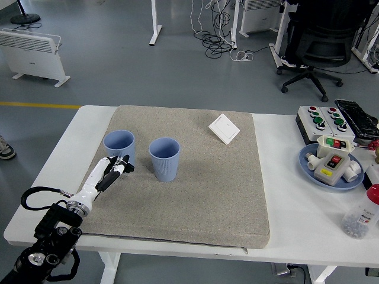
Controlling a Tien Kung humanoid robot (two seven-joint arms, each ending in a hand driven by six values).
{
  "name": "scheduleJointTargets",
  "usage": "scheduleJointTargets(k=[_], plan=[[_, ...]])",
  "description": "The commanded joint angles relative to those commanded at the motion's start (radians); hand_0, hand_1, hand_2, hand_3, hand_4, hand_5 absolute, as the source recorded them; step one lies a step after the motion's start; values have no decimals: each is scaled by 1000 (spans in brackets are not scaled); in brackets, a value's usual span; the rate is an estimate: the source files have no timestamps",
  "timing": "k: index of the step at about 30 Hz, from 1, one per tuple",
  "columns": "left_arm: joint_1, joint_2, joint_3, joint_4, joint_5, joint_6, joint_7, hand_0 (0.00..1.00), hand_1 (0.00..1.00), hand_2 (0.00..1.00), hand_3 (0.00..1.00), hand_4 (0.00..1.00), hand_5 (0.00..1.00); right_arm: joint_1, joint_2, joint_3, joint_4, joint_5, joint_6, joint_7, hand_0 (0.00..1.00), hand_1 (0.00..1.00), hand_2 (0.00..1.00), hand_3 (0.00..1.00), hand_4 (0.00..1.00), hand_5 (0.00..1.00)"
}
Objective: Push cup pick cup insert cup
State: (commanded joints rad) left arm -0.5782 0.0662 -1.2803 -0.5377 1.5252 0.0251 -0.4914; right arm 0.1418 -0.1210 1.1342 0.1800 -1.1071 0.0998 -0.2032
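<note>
Plainly two upright light-blue ribbed cups (119, 145) (164, 158) apart, left robot hand (116, 166) empty, fingers loosely extended.

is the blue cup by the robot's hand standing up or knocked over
Upright. The left cup stands on the mat, open rim facing up, beside the left hand.

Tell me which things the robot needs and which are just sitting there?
Needed: left cup, right cup, the left hand beside the left cup.

Just sitting there: white switch, button box, blue plate of parts, bottle.
</note>
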Motion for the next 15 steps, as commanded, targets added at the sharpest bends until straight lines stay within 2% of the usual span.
scheduleJointTargets(k=[6,15], plan=[[-26,-13,1,42,-18,-5,-5,646,576,520,466,580,998,1,0,-3,0,-4,1,-1,772,679,673,566,126,474],[-74,-40,-34,114,-48,-12,-19,665,606,543,467,572,998,-1,1,-14,0,-6,4,-1,772,679,672,566,126,477]])
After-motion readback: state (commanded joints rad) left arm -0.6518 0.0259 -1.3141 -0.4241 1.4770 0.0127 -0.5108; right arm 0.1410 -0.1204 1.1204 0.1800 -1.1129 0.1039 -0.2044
